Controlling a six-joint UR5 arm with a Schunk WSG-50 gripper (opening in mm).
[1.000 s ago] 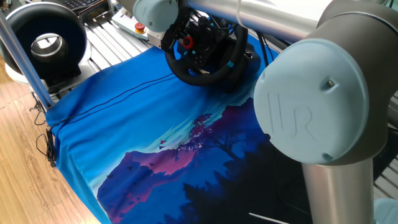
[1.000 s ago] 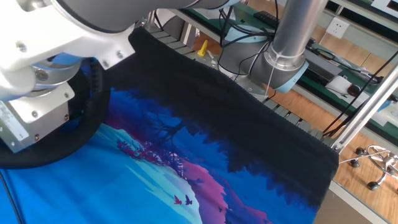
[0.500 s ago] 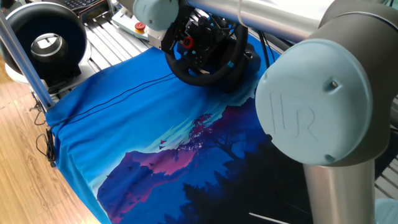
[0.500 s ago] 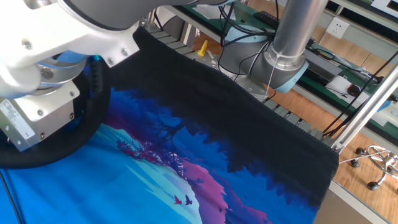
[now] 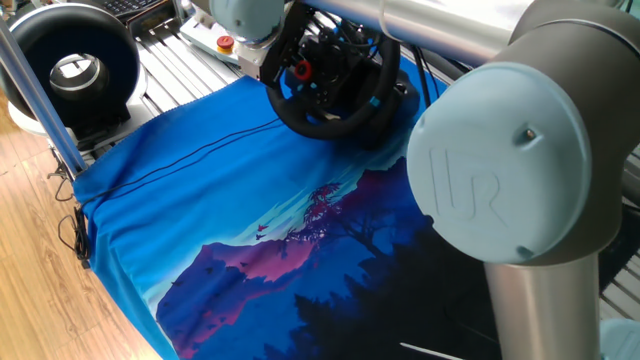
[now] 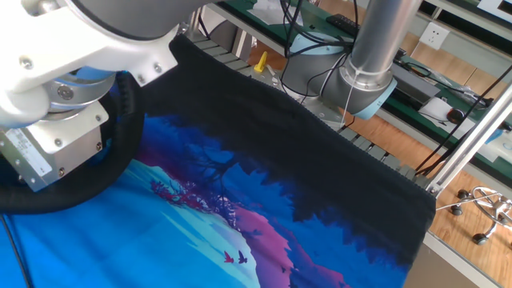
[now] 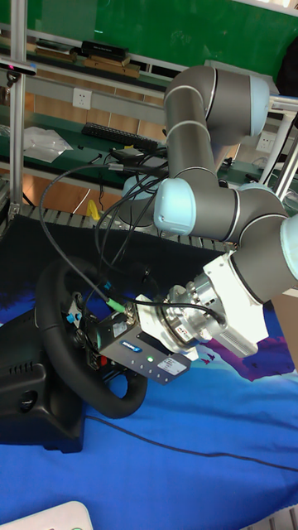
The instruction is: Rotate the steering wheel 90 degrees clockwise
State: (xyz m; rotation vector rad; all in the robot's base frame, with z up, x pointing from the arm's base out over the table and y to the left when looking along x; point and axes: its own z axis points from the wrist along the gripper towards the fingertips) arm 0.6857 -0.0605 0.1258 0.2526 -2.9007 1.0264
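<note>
The steering wheel [image 5: 322,126] is a black thick-rimmed gaming wheel with a red knob [image 5: 300,70] and a blue rim stripe. It stands at the far edge of the blue cloth. In the tall fixed view its rim [image 7: 48,331] faces the arm. My gripper [image 7: 93,331] reaches into the wheel on its near side, shut on the wheel. Cables and the gripper's black body hide most of the fingertips. In the other fixed view only the rim [image 6: 100,178] shows, under the silver wrist flange [image 6: 56,148].
A larger black ring device with a grey-white centre [image 5: 75,62] stands at the far left behind an aluminium post [image 5: 30,80]. A blue mountain-print cloth [image 5: 230,200] covers the table. The arm's big elbow joint [image 5: 510,150] fills the right foreground. The wheel's black base [image 7: 33,406] sits below the rim.
The wrist flange has turned a little about its axis, and the rim beside it has shifted slightly with it. The arm's other joints barely moved.
</note>
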